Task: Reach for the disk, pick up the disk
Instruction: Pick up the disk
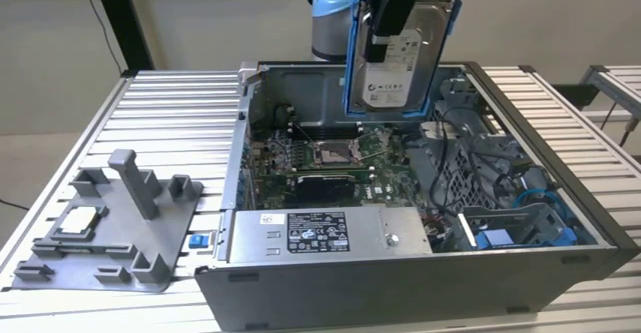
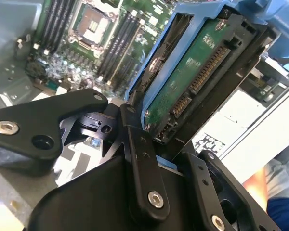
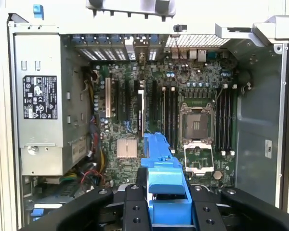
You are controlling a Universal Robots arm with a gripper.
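The disk [image 1: 398,67] is seen lifted clear of the open computer case [image 1: 561,198], hanging upright above the motherboard [image 1: 331,157] in the exterior view, so both the reach and the pick-up are judged done. The gripper [image 1: 386,18] is clamped on the disk's upper part, its fingers [image 2: 142,168] closed against the disk's faces between the blue side rails [image 3: 166,180]. The contact itself is hidden behind the linkage, and the arm is cut off at the frame edge.

My pincer [image 2: 149,144] is matte black, its flat linkage bars pinned with silver hex-socket screws and open round holes. Behind it, in the exterior view, a joint of my arm is grey, capped light blue.
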